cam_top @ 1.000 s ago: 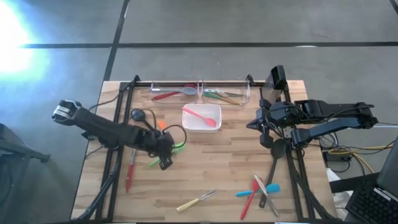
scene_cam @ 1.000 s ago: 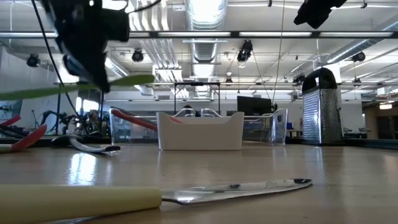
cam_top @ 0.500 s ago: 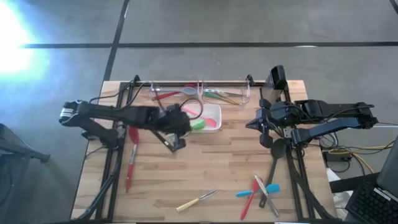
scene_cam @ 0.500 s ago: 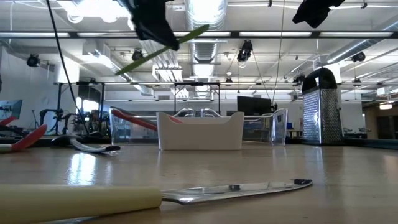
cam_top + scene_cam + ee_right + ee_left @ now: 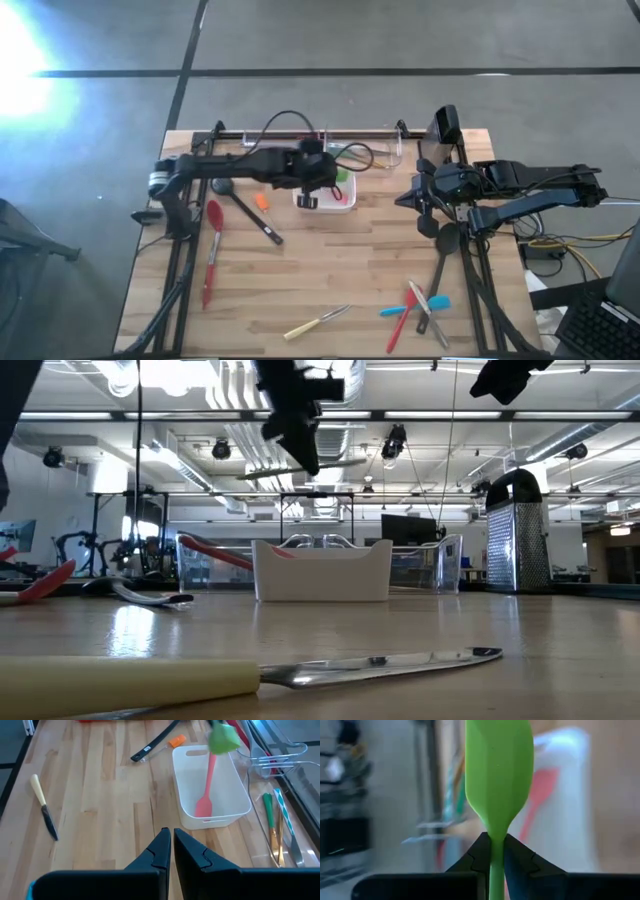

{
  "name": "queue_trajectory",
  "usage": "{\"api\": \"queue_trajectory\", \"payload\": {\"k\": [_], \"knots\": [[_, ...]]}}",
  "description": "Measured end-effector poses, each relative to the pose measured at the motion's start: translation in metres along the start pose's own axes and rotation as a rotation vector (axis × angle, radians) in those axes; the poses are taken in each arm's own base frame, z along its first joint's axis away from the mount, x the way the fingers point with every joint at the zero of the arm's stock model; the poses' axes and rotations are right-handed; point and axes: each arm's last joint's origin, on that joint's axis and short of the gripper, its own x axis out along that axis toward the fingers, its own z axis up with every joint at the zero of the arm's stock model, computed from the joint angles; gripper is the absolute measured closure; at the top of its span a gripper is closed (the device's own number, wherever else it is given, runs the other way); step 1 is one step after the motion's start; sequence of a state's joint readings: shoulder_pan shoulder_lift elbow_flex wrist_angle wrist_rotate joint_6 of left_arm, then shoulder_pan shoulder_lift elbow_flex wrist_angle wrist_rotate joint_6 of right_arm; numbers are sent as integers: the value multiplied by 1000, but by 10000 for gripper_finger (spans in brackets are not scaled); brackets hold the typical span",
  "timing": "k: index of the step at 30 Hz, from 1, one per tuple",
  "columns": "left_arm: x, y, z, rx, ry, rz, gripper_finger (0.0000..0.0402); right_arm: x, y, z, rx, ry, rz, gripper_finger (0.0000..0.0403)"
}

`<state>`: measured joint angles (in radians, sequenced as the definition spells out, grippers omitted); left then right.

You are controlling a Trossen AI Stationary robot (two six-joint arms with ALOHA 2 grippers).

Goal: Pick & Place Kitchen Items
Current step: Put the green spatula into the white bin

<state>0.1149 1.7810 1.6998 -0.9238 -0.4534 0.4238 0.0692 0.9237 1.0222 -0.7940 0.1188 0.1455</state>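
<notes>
Lying nearest on the wooden bench (image 5: 350, 260) is a cream-handled knife (image 5: 240, 675). Farther back, the left gripper (image 5: 492, 851) has its jaws squeezed tight on a bright green flat spatula (image 5: 497, 775), high over the white rectangular dish (image 5: 345, 200) holding a pink spatula (image 5: 206, 787). It may slip and miss. The right gripper (image 5: 168, 842) waits, jaws closed, empty.

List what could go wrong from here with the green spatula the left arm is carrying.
1. The left tool pinches only the thin handle of the green spatula, so it may swivel or slip.
2. It hangs over the white dish that already holds a pink spatula; a drop could land crosswise on it.
3. The clear bins sit just behind, so an overshoot could clip a rim.
</notes>
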Motion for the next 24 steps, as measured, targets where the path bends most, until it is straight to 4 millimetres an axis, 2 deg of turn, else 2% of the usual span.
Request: {"api": "queue_trajectory", "payload": {"k": [4, 10, 24], "knots": [[24, 2, 6, 130, 103, 33, 371, 0, 0, 0, 0, 0, -4, 385], [57, -9, 10, 301, 172, -12, 371, 1, 0, -1, -2, 5, -14, 385], [83, -23, 7, 426, 199, -94, 371, 4, 0, -4, -12, 11, -16, 385]]}}
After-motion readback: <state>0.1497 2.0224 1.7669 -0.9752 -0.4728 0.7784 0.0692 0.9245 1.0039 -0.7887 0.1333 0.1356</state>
